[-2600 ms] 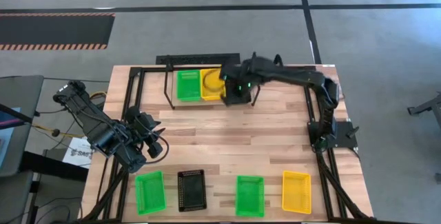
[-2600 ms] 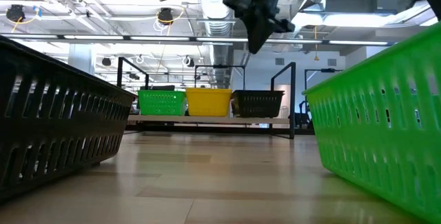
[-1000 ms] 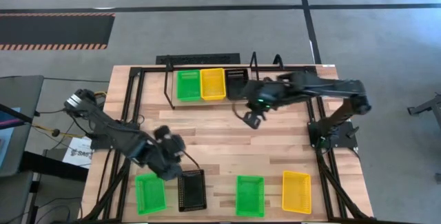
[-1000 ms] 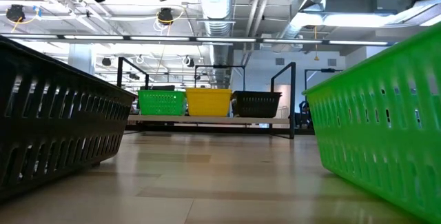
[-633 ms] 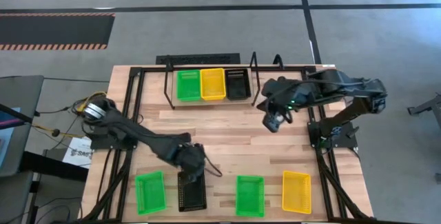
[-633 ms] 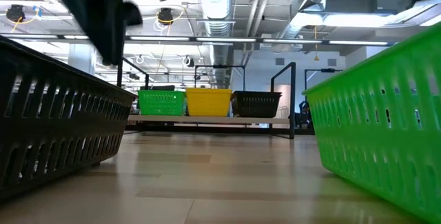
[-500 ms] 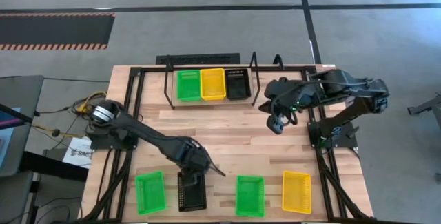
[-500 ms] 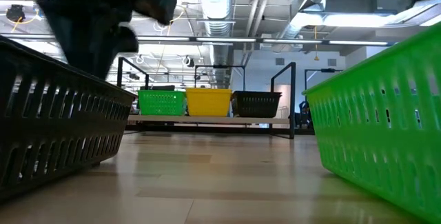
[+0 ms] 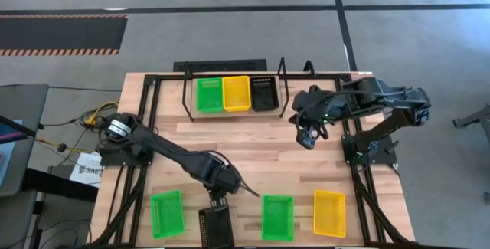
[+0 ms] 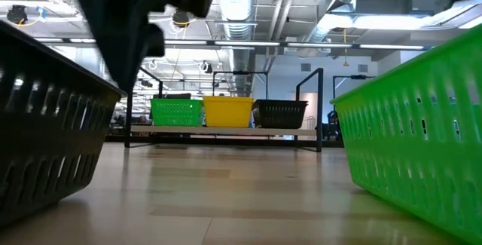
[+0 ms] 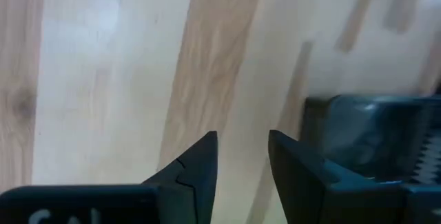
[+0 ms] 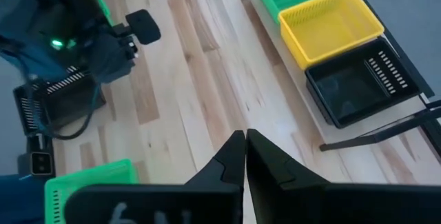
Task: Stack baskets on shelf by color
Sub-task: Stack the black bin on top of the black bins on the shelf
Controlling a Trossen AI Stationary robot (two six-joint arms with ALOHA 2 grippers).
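Note:
The shelf [image 9: 230, 109] at the far side carries a green basket [image 9: 208, 94], a yellow one [image 9: 236, 93] and a black one [image 9: 263, 93], side by side. Along the near edge lie a green basket [image 9: 166, 214], a black basket [image 9: 216, 227], another green one [image 9: 278, 217] and a yellow one [image 9: 329, 212]. My left gripper [image 9: 223, 191] points down, open, just beyond the near black basket's far end [image 11: 365, 134]. Both its fingers are over bare wood. My right gripper [image 12: 244, 148] hangs shut and empty above the table's right half [image 9: 306, 138]. My left gripper comes from above, pointing down, at the far short wall [image 11: 324, 114] of the near black basket. The outer side of one finger [image 11: 296, 169] stands right at that wall. Whether it touches the wall I cannot tell; nothing is between the fingers.
Black frame rails [image 9: 145, 119] run along the table's left and right sides. Bare wood [image 9: 253, 153] lies between the shelf and the near row. In the low view the black basket [image 10: 45, 139] and a green basket [image 10: 414, 139] flank the shelf [image 10: 226, 130].
My left gripper has swung toward the table's right and near edges and come down at the near black basket, tipping to point downward. That basket has slid toward the near edge. My right gripper has drawn away from the shelf toward the right edge and risen clearly.

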